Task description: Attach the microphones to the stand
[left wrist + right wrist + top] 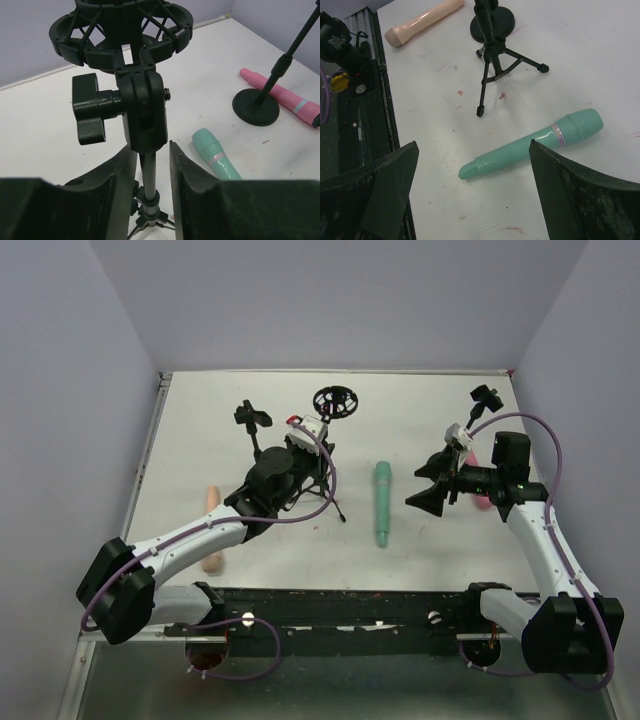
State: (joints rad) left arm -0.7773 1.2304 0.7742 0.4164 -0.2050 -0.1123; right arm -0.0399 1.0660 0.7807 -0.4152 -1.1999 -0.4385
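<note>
Black left gripper (pixel 152 150), narrowly parted, astride stand pole (pixel 146 172)

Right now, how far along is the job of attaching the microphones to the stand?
Done: nothing; the shock mount is empty. In hand: the left gripper straddles the pole of the tripod stand, grip unclear; the right gripper hangs open above the mint microphone. Left: all three, since the mint, the beige microphone and the pink microphone lie on the table.
</note>
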